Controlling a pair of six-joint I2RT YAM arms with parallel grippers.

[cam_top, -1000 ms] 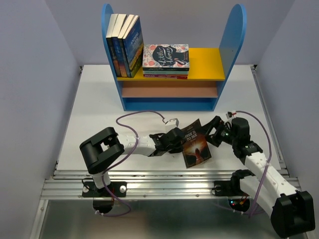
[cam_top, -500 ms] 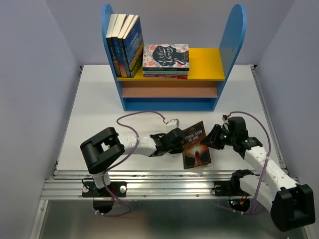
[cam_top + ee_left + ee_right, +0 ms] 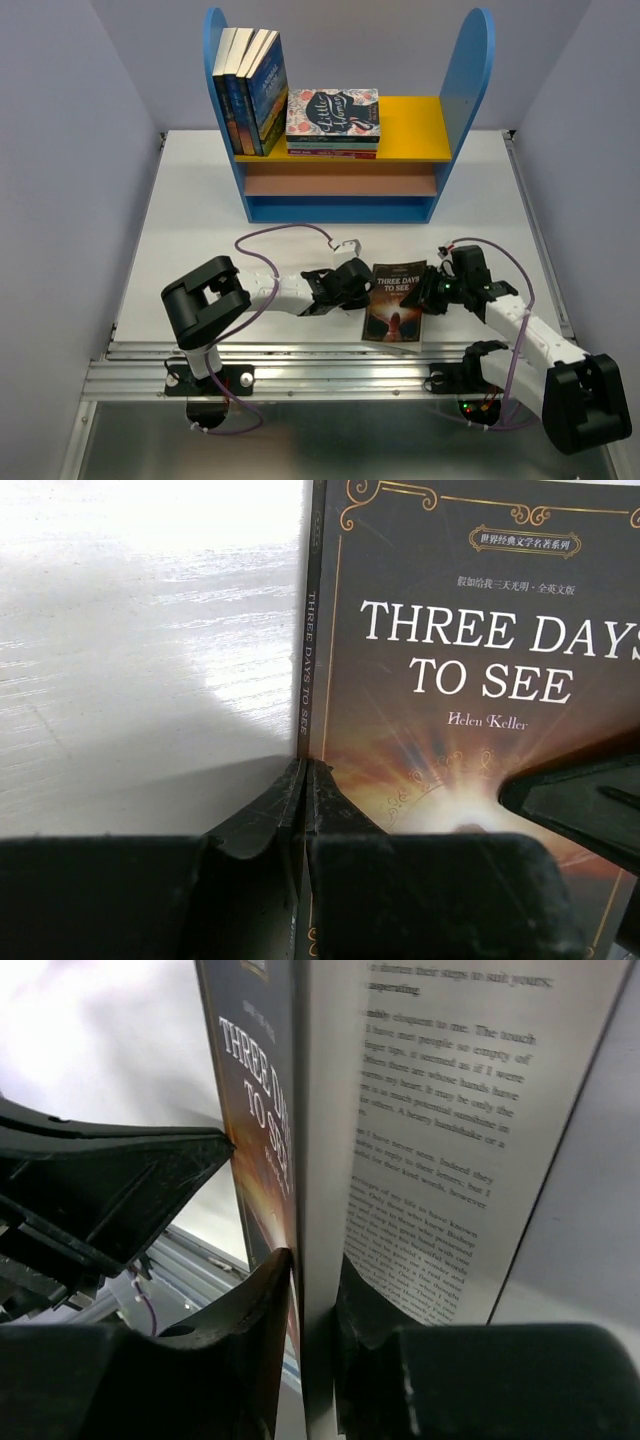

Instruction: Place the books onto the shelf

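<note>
Near the front edge of the table (image 3: 200, 220), between the two arms, a book (image 3: 395, 305) titled "Three Days to See" is held from both sides with its dark cover facing up. The left claw (image 3: 358, 283) is clenched on the book's spine edge; its wrist view shows both fingers pinched together right at the spine, with the white tabletop to the left of it. The right claw (image 3: 428, 293) grasps the opposite, page-side edge. In its wrist view one finger presses on the cover side and the other on a page of printed text, with the pages squeezed between them. Whether the book touches the table or hangs just above it cannot be told.

At the far end of the table stands the shelf (image 3: 468, 80), well apart from the held book. On its yellow board, against the left blue panel, four books (image 3: 250, 90) stand upright, leaning slightly left. Just to their right lies a flat stack (image 3: 333, 118) topped by a floral cover. The tan lower board holds nothing visible.
</note>
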